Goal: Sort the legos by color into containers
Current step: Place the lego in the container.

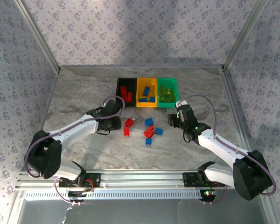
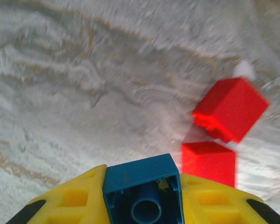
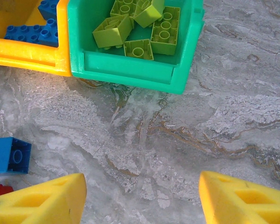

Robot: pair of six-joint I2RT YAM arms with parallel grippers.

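Left gripper (image 2: pixel 143 177) pinches one blue brick (image 2: pixel 140 184) between its yellow fingers, hollow underside toward the wrist camera. Two red bricks (image 2: pixel 231 109) lie on the table (image 2: pixel 84 93) just right of it. Right gripper (image 3: pixel 140 200) is spread wide with nothing between the fingers, on the near side of the green bin (image 3: pixel 130 70).

Bins stand in a row at the far side:
- black bin (image 1: pixel 118 91) holds red
- yellow bin (image 1: pixel 147 82) holds blue
- green bin holds yellow-green pieces (image 3: pixel 130 28)

Loose bricks (image 1: pixel 149 132), red and blue, lie mid-table between the arms.
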